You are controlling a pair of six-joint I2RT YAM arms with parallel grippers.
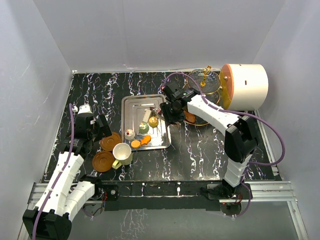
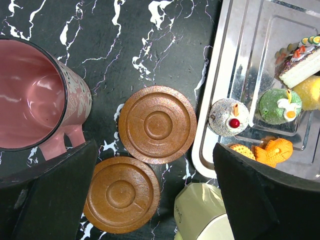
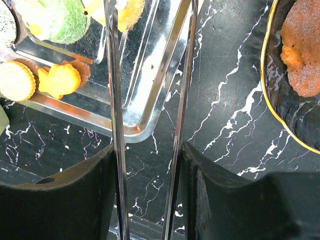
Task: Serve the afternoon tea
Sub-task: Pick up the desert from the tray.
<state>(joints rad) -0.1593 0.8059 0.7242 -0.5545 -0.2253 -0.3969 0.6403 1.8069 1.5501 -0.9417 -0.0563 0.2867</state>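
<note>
My left gripper [image 1: 102, 126] [image 2: 154, 155] is open and empty, hovering over two brown saucers [image 2: 157, 125] [image 2: 121, 195] that lie side by side on the table [image 1: 110, 141] [image 1: 103, 161]. The pink cup [image 2: 30, 95] stands left of them, the cream cup [image 2: 205, 215] [image 1: 122, 152] at their right. My right gripper [image 1: 172, 112] [image 3: 147, 160] is shut on steel tongs [image 3: 114, 100], whose tips reach over the tray's right side. Small cakes lie in the tray: green [image 2: 274, 106], yellow [image 2: 309, 92], white [image 2: 227, 117], orange [image 3: 59, 80]. A brown cake [image 3: 300, 50] lies on the glass stand's [image 1: 204, 80] bottom tier.
The steel tray [image 1: 131, 105] sits mid-table between the arms. A big white cylinder with an orange end [image 1: 245, 86] lies at the back right beside the stand. White walls close in the table on three sides.
</note>
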